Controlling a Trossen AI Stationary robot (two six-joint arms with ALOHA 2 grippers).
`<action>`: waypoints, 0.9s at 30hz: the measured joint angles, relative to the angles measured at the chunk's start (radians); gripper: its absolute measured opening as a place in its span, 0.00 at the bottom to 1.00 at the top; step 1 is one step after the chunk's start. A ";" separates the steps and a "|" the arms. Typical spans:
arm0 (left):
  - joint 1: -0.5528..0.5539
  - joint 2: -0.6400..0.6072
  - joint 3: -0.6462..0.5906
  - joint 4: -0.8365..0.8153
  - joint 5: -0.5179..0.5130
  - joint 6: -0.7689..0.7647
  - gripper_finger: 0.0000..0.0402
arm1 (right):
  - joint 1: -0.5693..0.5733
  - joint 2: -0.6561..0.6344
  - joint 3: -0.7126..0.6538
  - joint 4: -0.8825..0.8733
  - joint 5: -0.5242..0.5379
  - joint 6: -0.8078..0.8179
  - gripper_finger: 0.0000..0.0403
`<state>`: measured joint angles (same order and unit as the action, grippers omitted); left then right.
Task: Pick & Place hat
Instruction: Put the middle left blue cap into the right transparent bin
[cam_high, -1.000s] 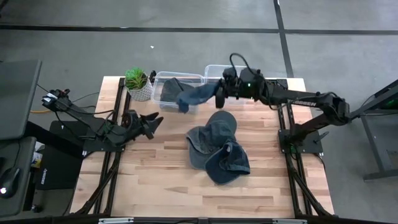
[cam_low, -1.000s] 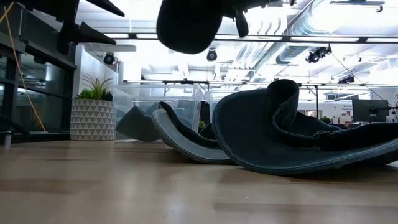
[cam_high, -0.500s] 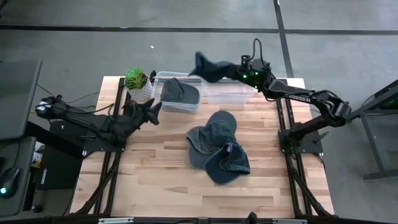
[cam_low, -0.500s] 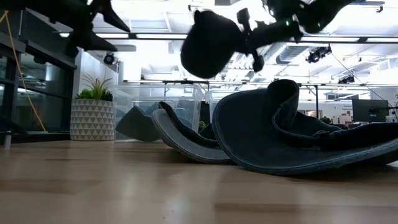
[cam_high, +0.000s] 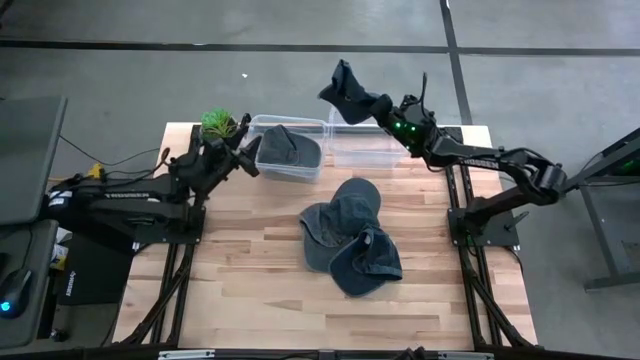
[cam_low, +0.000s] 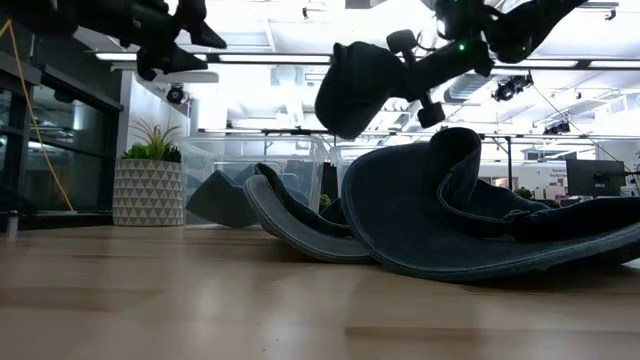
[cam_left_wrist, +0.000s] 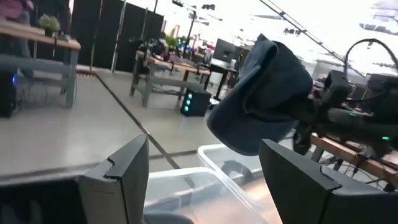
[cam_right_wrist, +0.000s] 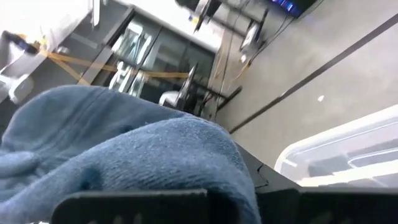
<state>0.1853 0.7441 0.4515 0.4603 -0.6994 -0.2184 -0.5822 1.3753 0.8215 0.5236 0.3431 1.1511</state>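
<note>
Soft, crumpled blue denim hat (cam_high: 352, 93) held aloft beyond the tabletop's (cam_high: 250, 290) far edge, above the clear plastic bins (cam_high: 372, 140), pinched in the right claw (cam_high: 388, 112). More limp denim hats (cam_high: 350, 235) heaped mid-tabletop; another inside the left bin. Left claw (cam_high: 240, 157) spread wide, holding nothing, near the far left corner beside the plant (cam_high: 222, 128).

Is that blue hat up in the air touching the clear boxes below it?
Apart. In the low view the hat, held by the right gripper, hangs above the clear bins.
</note>
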 joint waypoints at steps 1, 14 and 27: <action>0.021 0.000 0.000 0.002 0.021 0.005 0.62 | 0.008 -0.007 0.000 -0.012 0.035 0.003 0.01; 0.116 0.038 0.000 0.007 0.175 0.005 0.62 | 0.246 -0.150 0.000 -0.257 0.472 0.109 0.01; 0.116 0.039 0.000 0.009 0.190 0.005 0.62 | 0.447 -0.140 0.000 -0.322 0.695 0.251 0.01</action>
<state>0.3012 0.7834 0.4519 0.4690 -0.5094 -0.2134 -0.1347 1.2353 0.8215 0.2014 1.0378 1.4021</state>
